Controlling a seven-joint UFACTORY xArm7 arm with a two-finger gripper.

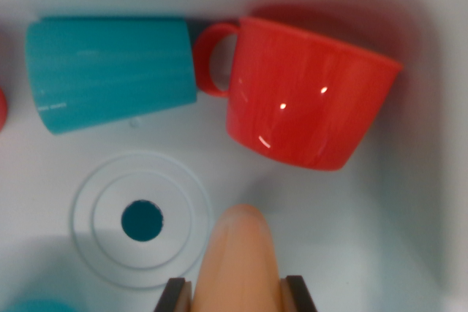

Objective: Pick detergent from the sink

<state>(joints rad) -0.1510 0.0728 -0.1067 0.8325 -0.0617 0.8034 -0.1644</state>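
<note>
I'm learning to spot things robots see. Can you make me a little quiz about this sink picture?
1. True or false: the red cup is lying on its side.
2. What touches the red cup's handle? A) the teal cup B) the drain C) nothing
3. What colour is the object between the gripper fingers?

Key: 1. True. 2. A. 3. Orange; it pokes up between the two dark fingers at the bottom edge, above the sink floor.
</note>
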